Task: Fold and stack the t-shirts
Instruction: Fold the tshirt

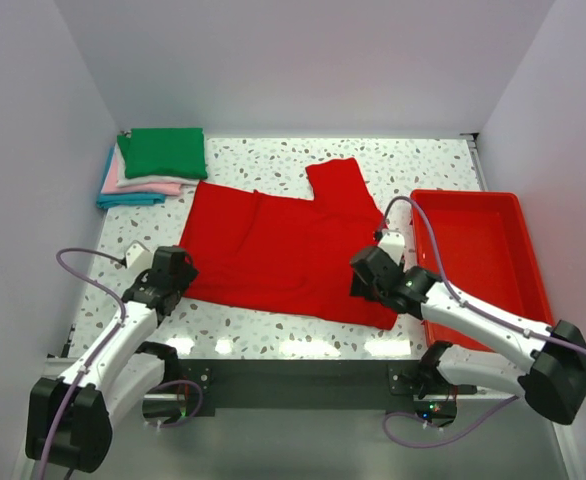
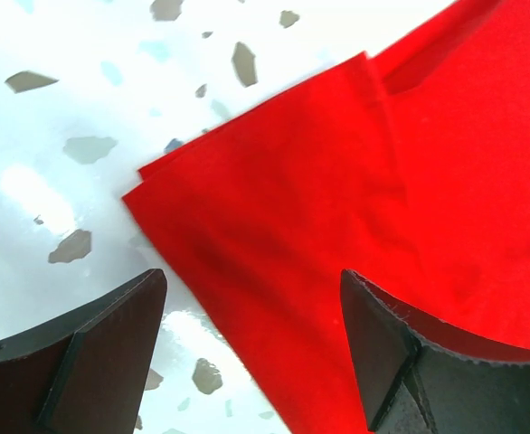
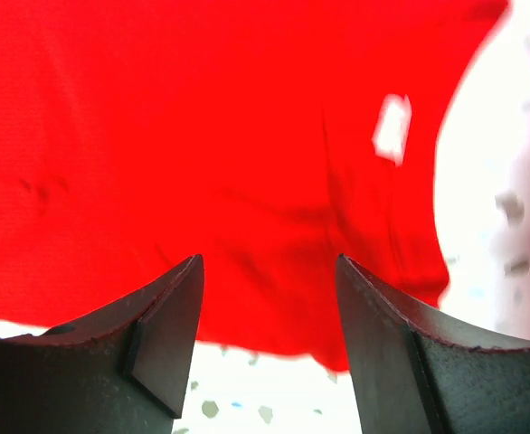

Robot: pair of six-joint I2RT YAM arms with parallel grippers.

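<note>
Two arms bent low | left fingers, right fingers apart | over red t-shirt

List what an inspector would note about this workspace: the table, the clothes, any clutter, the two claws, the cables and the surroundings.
Surface: white speckled table, glare patches along the near edge.
Job's things: red t-shirt lying flat mid-table, one sleeve pointing to the far side; stack of folded shirts at the far left corner, green on top, pink, white and blue below.
Clutter: red tray on the right, beside the shirt.
Grippers: left gripper open, over the shirt's near left corner; right gripper open, over its near right edge; neither grips anything.
Cables: purple cables loop along both arms.
Surroundings: plain pale walls on three sides.
</note>
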